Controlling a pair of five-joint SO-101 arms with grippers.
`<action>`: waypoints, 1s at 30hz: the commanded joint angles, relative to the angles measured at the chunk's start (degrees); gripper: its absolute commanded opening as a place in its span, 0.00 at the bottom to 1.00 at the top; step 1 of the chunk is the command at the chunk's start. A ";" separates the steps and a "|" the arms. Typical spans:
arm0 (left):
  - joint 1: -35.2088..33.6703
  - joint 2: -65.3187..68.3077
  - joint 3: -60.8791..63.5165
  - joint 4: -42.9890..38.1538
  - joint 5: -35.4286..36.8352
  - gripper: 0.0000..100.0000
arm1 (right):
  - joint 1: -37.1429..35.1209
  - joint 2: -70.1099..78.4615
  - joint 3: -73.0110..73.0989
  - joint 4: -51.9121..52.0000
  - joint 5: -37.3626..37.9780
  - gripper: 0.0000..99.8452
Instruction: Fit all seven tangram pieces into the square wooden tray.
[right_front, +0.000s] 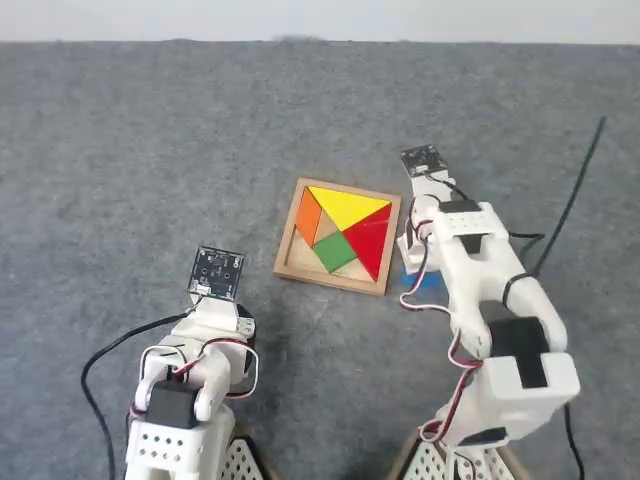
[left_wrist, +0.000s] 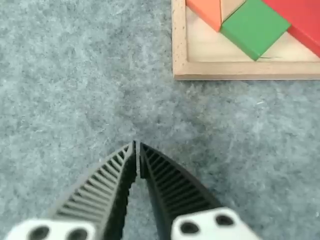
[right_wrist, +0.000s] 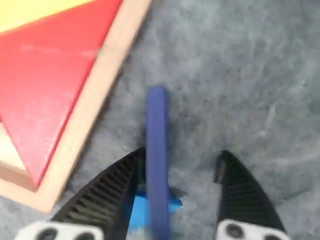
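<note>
The square wooden tray (right_front: 330, 281) lies mid-table holding a yellow triangle (right_front: 347, 208), a red triangle (right_front: 368, 240), an orange piece (right_front: 309, 217) and a green square (right_front: 335, 252). Just outside the tray's right edge, my right gripper (right_wrist: 180, 160) is open low over the carpet. A dark blue piece (right_wrist: 156, 145) stands on edge between its fingers, against one finger. A light blue piece (right_wrist: 150, 210) lies under it, also seen beside the arm (right_front: 425, 281). My left gripper (left_wrist: 137, 146) is shut and empty, a short way in front of the tray's near left corner (left_wrist: 180, 70).
Grey carpet covers the whole table. Bare wood shows in the tray (left_wrist: 205, 45) near the green square (left_wrist: 255, 27). Black cables trail at the right (right_front: 575, 200) and lower left (right_front: 95, 365). Open carpet lies left of and behind the tray.
</note>
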 joint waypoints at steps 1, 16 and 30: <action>0.09 -0.70 -0.75 0.35 0.70 0.01 | 0.13 -0.31 -2.55 0.48 0.53 0.10; 0.09 -0.70 -0.75 0.35 0.70 0.01 | 0.04 -14.90 1.32 0.75 -2.37 0.02; 0.09 -0.70 -0.75 0.35 0.70 0.01 | -22.99 -22.11 4.57 2.86 6.51 0.02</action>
